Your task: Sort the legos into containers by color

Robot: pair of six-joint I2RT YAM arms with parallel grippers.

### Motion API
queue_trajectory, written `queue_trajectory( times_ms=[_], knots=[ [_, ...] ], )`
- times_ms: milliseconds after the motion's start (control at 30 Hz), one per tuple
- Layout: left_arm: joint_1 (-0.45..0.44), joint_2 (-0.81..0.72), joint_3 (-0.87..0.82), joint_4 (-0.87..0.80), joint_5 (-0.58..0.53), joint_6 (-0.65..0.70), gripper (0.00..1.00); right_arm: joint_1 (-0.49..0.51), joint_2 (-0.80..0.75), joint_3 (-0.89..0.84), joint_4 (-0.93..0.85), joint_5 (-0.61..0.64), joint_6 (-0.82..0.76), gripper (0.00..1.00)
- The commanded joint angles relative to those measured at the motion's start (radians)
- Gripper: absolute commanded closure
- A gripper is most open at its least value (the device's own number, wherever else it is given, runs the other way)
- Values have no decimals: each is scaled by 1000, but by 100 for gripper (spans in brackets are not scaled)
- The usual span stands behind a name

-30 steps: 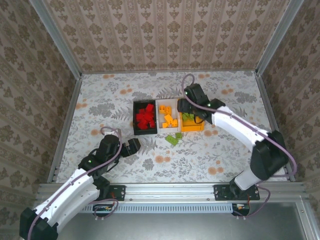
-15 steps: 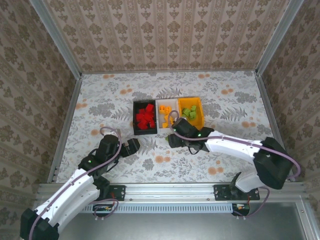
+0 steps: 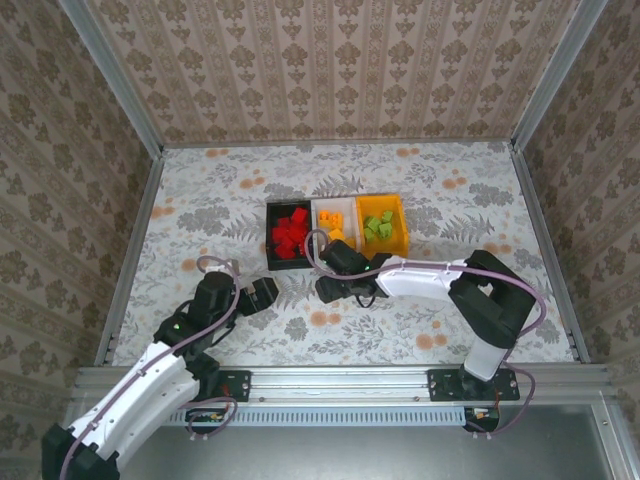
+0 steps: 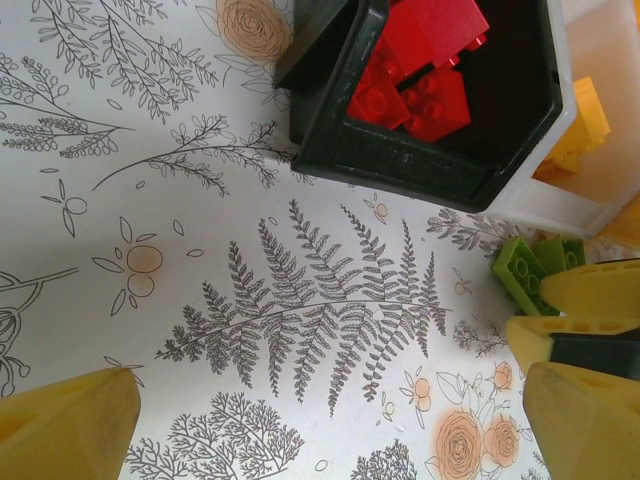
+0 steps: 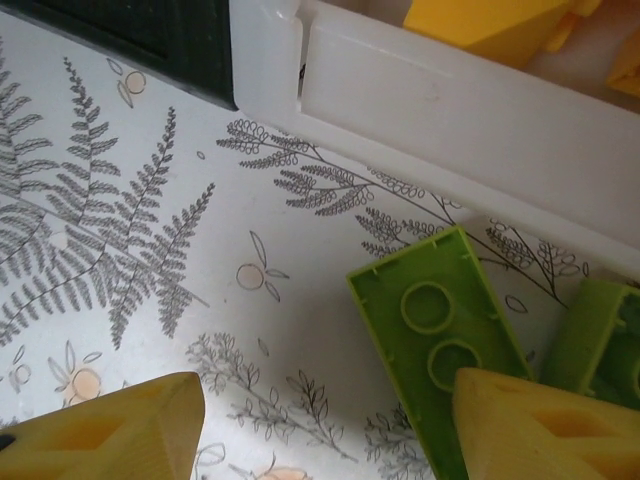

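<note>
Hovering over green lego (image 5: 430, 312), right gripper (image 5: 320, 440) part-open, empty; left gripper (image 4: 325, 425) wide open, empty

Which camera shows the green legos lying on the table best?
The right wrist view: one green lego lies close up, hollow side up, a second green lego beside it. The left wrist view shows them small, partly behind the right claw. In the top view, the right arm covers that spot.

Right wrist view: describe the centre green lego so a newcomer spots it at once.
Three bins stand in a row mid-table, the white bin in the middle. Two green legos lie on the table before its near wall. That lego is the one nearer the black bin, hollow underside up, two round tubes showing.
</note>
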Motion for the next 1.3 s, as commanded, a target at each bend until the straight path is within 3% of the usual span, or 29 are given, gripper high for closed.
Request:
queue_trajectory(
  times_ms=[0, 167, 333, 500, 667, 1267],
  knots=[
    [10, -15, -10, -27, 9, -7, 0, -2, 36, 37, -27, 50, -13, 33],
    [15, -24, -10, -37, 11, -2, 0, 15, 28, -6, -57, -38, 30, 34],
    [22, -43, -17, -40, 16, -3, 0, 101, -60, -103, -64, -87, 100, 34],
    [29, -45, -16, -37, 20, -2, 0, 195, -179, -120, -119, -27, 141, 34],
    [35, -38, -9, -31, 27, -5, 0, 203, -242, -75, -189, 82, 122, 31],
    [55, -36, -9, -38, 39, -3, 0, 196, 40, 39, -309, 182, -34, 31]
  ],
)
